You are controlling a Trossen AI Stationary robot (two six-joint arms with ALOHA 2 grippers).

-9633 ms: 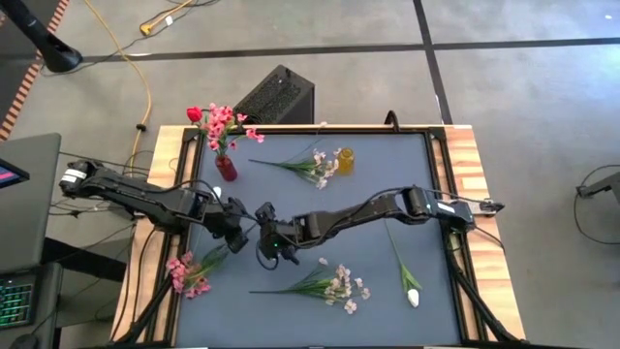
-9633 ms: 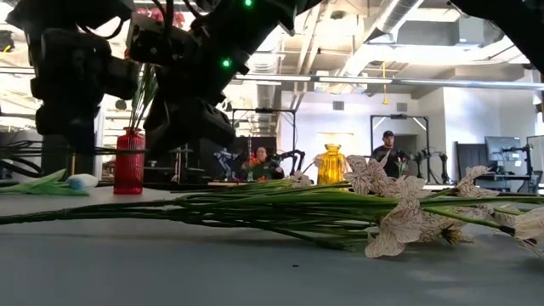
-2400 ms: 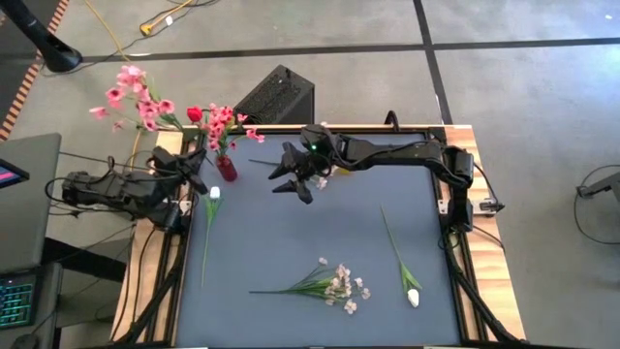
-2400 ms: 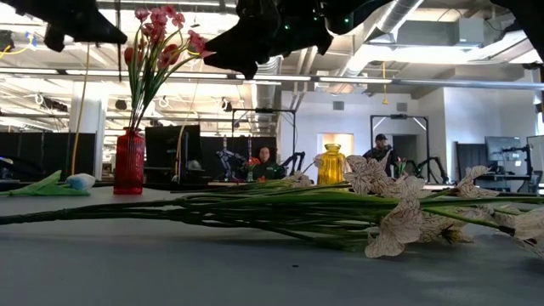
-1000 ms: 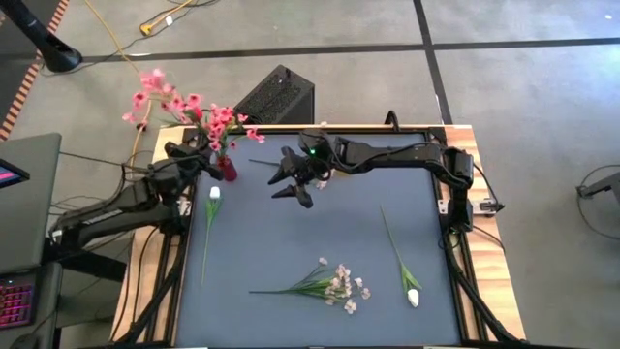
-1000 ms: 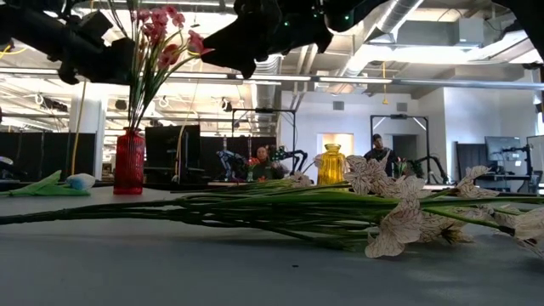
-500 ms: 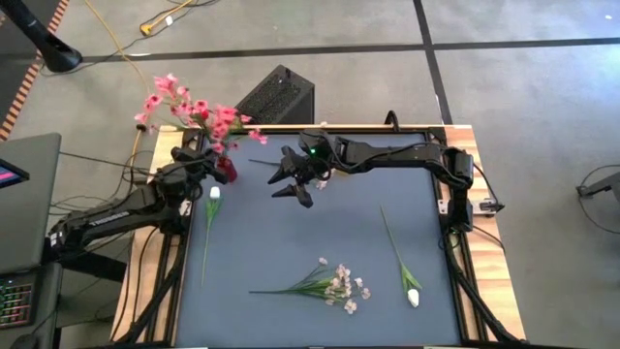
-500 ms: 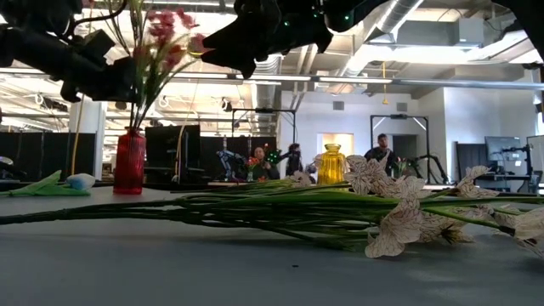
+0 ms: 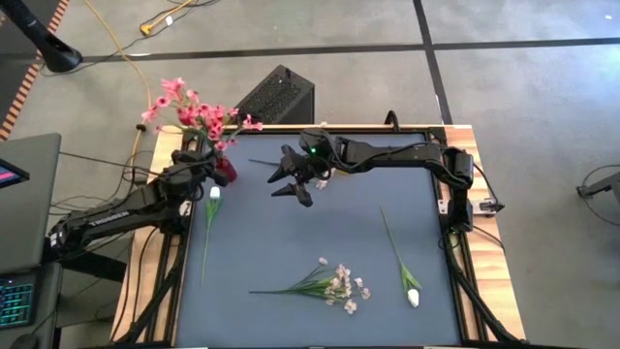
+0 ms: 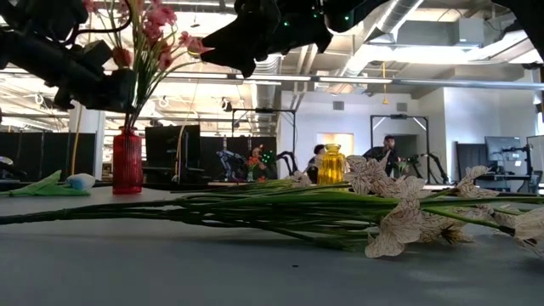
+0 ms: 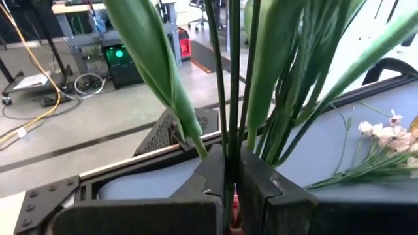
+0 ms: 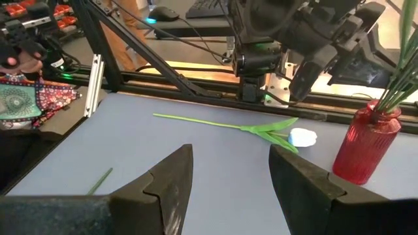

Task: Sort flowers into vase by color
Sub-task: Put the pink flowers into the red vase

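Observation:
My left gripper (image 9: pixel 208 161) is shut on a pink blossom spray (image 9: pixel 174 97), right above the red vase (image 9: pixel 225 171) at the table's far left corner. A red tulip and pink blossoms (image 9: pixel 221 120) stand in that vase by their stems. My right gripper (image 9: pixel 291 180) hovers open and empty over the far middle of the table. The yellow vase (image 10: pixel 330 164) shows in the low view. A white tulip (image 9: pixel 213 194) lies near the red vase, and another (image 9: pixel 413 297) lies at the near right. A pale spray (image 9: pixel 339 284) lies near the front. My left gripper pinches the pink spray's thin green stem (image 11: pixel 229 153) between its two fingers, low on the stem and below the leaves. The fingers (image 11: pixel 258 179) come nearly level from the table's left and lie across the stem. The spray stands about upright, blossoms up. Its lower end is hidden by the fingers.
Another pale spray (image 9: pixel 320 167) lies partly under my right arm at the far middle. A black box (image 9: pixel 276 94) stands on the floor behind the table. People sit in the room beyond (image 10: pixel 387 153). Bare mat lies in the table's middle (image 9: pixel 291 233).
My left gripper has carried the pink spray up and toward the red vase. The blossoms have swung toward the table's right and now stand beside those in the vase. My right gripper has moved up.

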